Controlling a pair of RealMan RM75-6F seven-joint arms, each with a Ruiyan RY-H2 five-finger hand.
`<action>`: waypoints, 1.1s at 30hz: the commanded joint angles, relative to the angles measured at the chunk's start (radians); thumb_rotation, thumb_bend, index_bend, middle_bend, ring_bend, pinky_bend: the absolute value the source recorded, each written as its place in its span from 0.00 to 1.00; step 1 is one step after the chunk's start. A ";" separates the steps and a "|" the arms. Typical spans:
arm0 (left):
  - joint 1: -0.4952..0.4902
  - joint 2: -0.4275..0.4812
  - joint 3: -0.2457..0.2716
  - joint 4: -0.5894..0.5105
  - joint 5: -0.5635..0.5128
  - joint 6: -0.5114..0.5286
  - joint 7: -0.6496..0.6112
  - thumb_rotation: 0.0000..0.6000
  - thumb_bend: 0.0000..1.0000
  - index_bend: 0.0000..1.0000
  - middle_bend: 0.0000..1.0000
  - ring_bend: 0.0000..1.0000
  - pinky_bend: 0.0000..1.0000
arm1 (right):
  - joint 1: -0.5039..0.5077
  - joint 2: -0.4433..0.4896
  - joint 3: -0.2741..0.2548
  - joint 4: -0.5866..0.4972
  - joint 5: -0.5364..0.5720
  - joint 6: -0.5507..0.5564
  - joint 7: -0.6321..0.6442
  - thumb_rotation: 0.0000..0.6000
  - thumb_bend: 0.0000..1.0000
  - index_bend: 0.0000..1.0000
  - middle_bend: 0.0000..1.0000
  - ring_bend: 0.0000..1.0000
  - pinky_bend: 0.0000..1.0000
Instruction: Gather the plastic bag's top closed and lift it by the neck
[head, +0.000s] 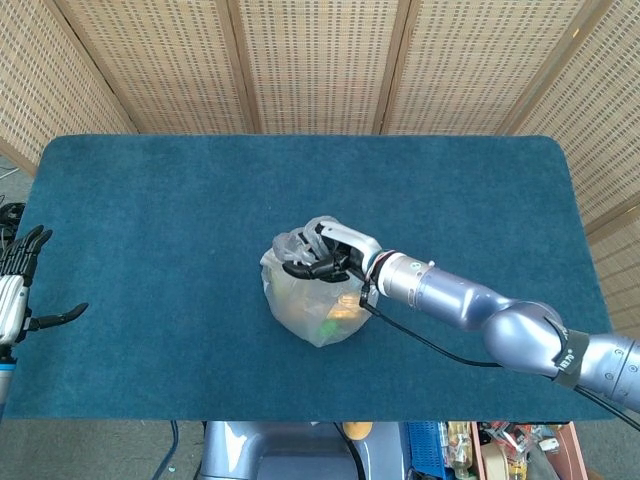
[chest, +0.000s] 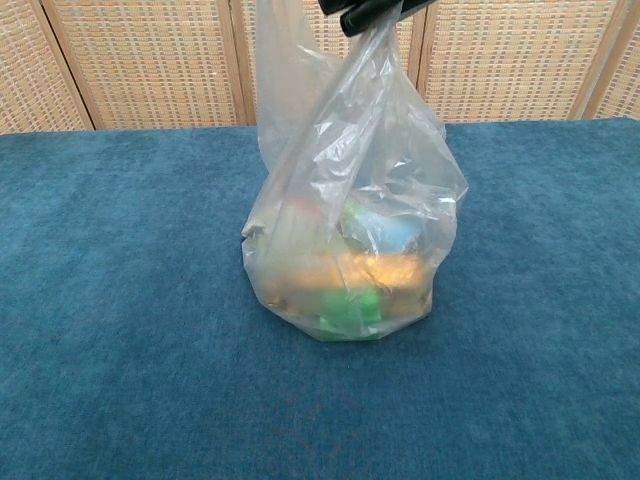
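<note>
- Clear plastic bag (head: 318, 300): stands near the middle of the blue-carpeted table (head: 150, 200), small items inside at the bottom.
- Right hand (head: 325, 256): over the bag's top, gripping its gathered neck.
- Left hand (head: 20, 285): at the table's left edge, well apart from the bag.
- Woven screen (head: 320, 60): behind the table.

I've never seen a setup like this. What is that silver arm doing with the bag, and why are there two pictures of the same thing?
This is a two-armed robot with human-like hands, steered by a person. One camera looks down from its head, the other looks forward from its chest, so both show the same moment. On the blue carpeted table stands a clear plastic bag holding colourful items, one green, one orange, too blurred to name. The silver right arm reaches over it, and its black right hand grips the bag's gathered top; the chest view shows only its fingertips at the upper edge. The bag's bottom appears to rest on the table. The left hand waits open at the table's left edge.
</note>
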 joint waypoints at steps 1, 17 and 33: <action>0.000 0.001 -0.001 0.001 -0.001 -0.006 -0.002 1.00 0.14 0.00 0.00 0.00 0.00 | 0.030 0.010 -0.013 0.015 0.043 0.045 0.041 1.00 1.00 0.94 0.96 0.93 1.00; 0.000 0.005 -0.015 0.002 -0.011 -0.034 -0.010 1.00 0.14 0.00 0.00 0.00 0.00 | 0.205 0.171 -0.064 0.090 0.180 -0.074 0.163 1.00 1.00 0.95 0.99 0.98 1.00; -0.004 -0.003 -0.021 0.019 -0.015 -0.062 -0.023 1.00 0.14 0.00 0.00 0.00 0.00 | 0.305 0.335 -0.070 0.105 0.196 -0.108 0.256 1.00 1.00 0.95 0.99 0.98 1.00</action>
